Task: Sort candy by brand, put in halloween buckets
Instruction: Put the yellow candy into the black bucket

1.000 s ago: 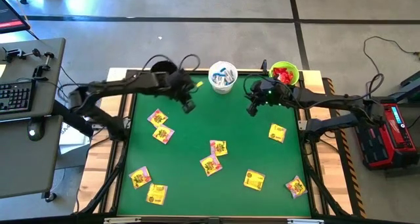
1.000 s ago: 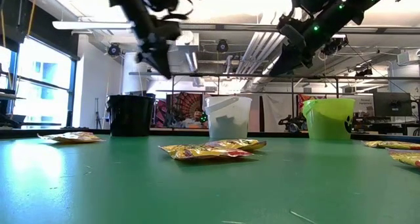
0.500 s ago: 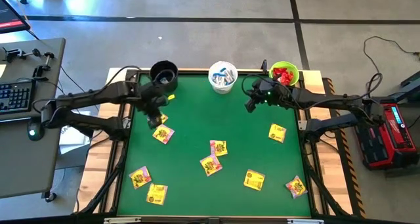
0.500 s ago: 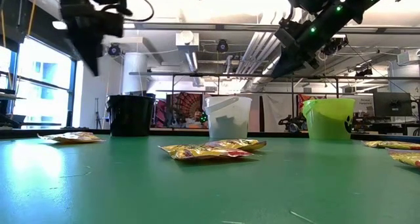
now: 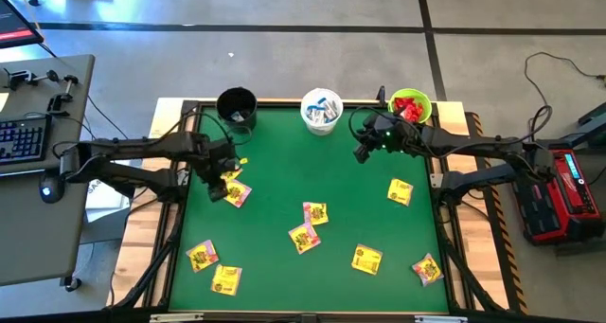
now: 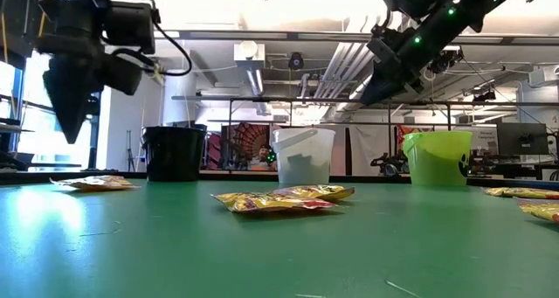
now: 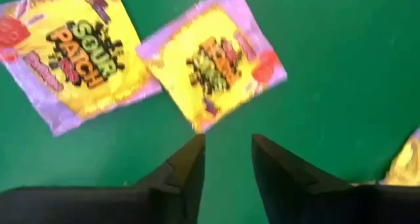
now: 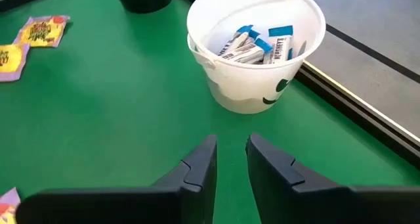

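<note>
The left pincer (image 5: 220, 184) hangs over the green surface (image 5: 360, 219), on the near side of the black bucket (image 5: 236, 105), just above two yellow packets (image 7: 216, 65); its fingers (image 7: 187, 168) are slightly spread and hold nothing. The right pincer (image 5: 363, 152) hovers near the white bucket (image 8: 256, 46), on its green-bucket side, slightly spread and empty. The white bucket holds white-and-blue packets (image 8: 252, 45); the green bucket (image 5: 410, 106) beside it holds red packets (image 5: 408, 106). More yellow packets lie scattered on the surface, well away from the white bucket.
</note>
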Motion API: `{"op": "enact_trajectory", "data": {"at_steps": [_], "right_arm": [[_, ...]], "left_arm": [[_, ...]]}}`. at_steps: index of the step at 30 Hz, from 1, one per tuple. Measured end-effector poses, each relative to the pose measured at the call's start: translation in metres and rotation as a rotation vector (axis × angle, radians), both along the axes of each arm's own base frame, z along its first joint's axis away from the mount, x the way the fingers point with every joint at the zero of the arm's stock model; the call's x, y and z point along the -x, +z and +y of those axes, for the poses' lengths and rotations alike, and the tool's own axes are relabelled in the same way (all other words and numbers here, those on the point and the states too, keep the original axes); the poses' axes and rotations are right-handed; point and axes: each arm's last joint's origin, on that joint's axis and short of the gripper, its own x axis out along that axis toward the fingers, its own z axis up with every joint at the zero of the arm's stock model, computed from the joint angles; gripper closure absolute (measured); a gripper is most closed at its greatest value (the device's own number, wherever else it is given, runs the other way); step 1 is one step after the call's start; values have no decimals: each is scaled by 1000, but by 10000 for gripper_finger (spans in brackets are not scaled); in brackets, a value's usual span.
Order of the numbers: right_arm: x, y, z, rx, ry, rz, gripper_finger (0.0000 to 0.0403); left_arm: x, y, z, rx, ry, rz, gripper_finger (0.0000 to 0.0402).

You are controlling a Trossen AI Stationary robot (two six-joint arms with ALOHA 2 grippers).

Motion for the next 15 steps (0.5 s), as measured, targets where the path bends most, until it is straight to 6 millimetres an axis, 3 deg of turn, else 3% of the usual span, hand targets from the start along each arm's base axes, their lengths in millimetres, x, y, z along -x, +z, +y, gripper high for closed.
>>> {"op": "enact_trajectory", "data": {"at_steps": [6, 15], "right_arm": [[0, 0, 0, 7, 10, 7, 329], [0, 0, 0, 8, 10, 6, 329]], "left_arm": [[-12, -8, 8, 77, 211, 13, 250], [-27, -33, 25, 58, 366, 126, 247]]}}
